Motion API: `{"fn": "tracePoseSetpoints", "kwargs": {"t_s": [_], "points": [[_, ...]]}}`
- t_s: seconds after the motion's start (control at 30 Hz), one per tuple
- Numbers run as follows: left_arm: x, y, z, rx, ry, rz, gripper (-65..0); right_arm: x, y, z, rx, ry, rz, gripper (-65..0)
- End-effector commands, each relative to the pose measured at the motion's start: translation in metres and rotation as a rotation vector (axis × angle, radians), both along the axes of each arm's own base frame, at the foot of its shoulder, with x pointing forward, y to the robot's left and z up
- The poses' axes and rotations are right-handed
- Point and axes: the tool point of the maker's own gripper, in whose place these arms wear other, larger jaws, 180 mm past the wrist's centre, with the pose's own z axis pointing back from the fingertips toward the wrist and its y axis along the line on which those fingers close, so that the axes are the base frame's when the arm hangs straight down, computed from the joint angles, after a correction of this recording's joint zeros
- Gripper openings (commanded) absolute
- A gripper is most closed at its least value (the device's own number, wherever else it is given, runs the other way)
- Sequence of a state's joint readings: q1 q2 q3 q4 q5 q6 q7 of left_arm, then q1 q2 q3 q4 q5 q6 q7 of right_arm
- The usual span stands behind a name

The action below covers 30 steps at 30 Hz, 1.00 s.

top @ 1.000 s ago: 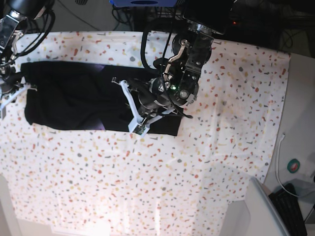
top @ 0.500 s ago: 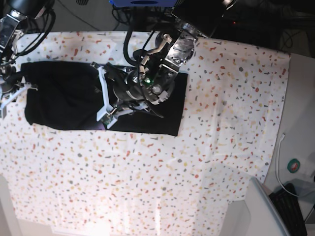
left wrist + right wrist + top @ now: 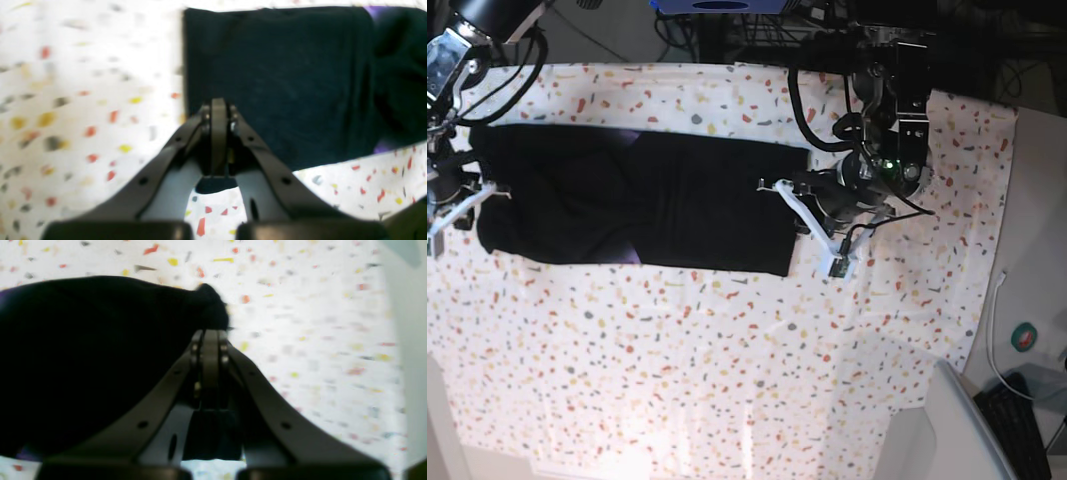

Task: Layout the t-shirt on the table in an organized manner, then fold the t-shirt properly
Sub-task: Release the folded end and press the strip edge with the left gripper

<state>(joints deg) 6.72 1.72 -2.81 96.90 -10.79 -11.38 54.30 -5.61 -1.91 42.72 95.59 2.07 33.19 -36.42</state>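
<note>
The black t-shirt (image 3: 627,200) lies as a long flat band across the far half of the speckled table (image 3: 727,350), with a little purple print showing at its edges. My left gripper (image 3: 810,228) hovers at the band's right end. In the left wrist view this gripper (image 3: 218,105) is shut and empty, over the t-shirt (image 3: 283,83) just inside its edge. My right gripper (image 3: 482,190) sits at the band's left end. In the right wrist view it (image 3: 210,335) is shut where the t-shirt (image 3: 83,356) bunches up at the corner.
The table's right edge (image 3: 1007,200) runs close to the left arm. Beyond it are a white cable (image 3: 995,300), a round roll (image 3: 1025,337), a keyboard (image 3: 1017,425) and a grey bin (image 3: 947,430). Cables and dark equipment (image 3: 727,20) crowd the far side.
My left gripper has swung from over the middle of the shirt to its right end and now stands shut. The shirt lies uncovered and flat. The right gripper has risen and shifted slightly.
</note>
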Motion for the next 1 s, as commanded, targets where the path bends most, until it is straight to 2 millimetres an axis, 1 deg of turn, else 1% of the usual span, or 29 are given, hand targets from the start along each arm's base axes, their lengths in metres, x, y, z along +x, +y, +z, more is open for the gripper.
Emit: {"fn": "tracePoseSetpoints", "kwargs": {"t_s": [0.0,0.03,0.07,0.1,0.13,0.17,0.2,0.27,0.33,0.4,0.5,0.57,0.63,0.7,0.8,0.87,0.93,0.97], "points": [[0.01,0.005,0.009,-0.005,-0.055,0.021,-65.0,0.004,-0.004,0.008,0.02,-0.028,0.007,-60.8],[0.012,0.006,0.009,-0.01,-0.074,0.029,-65.0,0.002,-0.002,0.003,0.076,-0.017,0.011,-47.3],[0.011,0.008,0.006,-0.01,-0.077,0.037,-65.0,0.002,-0.006,0.001,0.12,-0.007,0.013,-34.1],[0.011,0.017,0.003,0.002,-0.081,0.049,-65.0,0.0,-0.011,-0.004,0.168,0.003,0.011,-21.6],[0.011,0.025,0.003,0.01,-0.089,0.063,-65.0,-0.003,-0.017,-0.01,0.219,0.018,-0.005,-13.2],[0.011,0.03,0.002,0.012,-0.091,0.077,-65.0,-0.007,-0.024,-0.014,0.264,0.029,-0.03,-9.5],[0.011,0.036,0.002,0.017,-0.093,0.092,-65.0,-0.011,-0.033,-0.017,0.284,0.044,-0.047,-9.6],[0.011,0.06,0.0,0.046,-0.088,0.132,-65.0,-0.016,-0.039,-0.022,0.316,0.071,-0.05,-11.7],[0.004,0.086,-0.006,0.081,-0.066,0.176,-65.0,-0.018,-0.042,-0.03,0.344,0.089,-0.057,-12.2],[0.0,0.109,-0.009,0.108,-0.054,0.213,-65.0,-0.013,-0.048,-0.037,0.379,0.104,-0.068,-12.2],[-0.004,0.127,-0.011,0.13,-0.045,0.243,-65.0,-0.007,-0.054,-0.055,0.47,0.144,-0.095,-12.2],[-0.008,0.134,-0.017,0.142,-0.023,0.246,-65.0,-0.005,-0.051,-0.068,0.538,0.176,-0.111,-12.3],[-0.01,0.135,-0.024,0.14,-0.006,0.25,-65.0,-0.006,-0.051,-0.076,0.583,0.195,-0.128,-12.2],[-0.008,0.134,-0.028,0.132,-0.03,0.252,-65.0,-0.007,-0.05,-0.081,0.612,0.212,-0.138,-12.2],[-0.007,0.136,-0.038,0.121,-0.049,0.267,-65.0,-0.01,-0.042,-0.087,0.635,0.236,-0.132,-12.3],[-0.009,0.134,-0.046,0.109,-0.043,0.275,-65.0,-0.014,-0.039,-0.089,0.642,0.262,-0.124,-12.5],[-0.003,0.117,-0.051,0.094,-0.046,0.234,-65.0,-0.019,-0.034,-0.092,0.651,0.294,-0.116,-12.5],[-0.002,0.109,-0.055,0.09,-0.044,0.207,-65.0,-0.022,-0.027,-0.095,0.665,0.314,-0.109,-12.5]]}}
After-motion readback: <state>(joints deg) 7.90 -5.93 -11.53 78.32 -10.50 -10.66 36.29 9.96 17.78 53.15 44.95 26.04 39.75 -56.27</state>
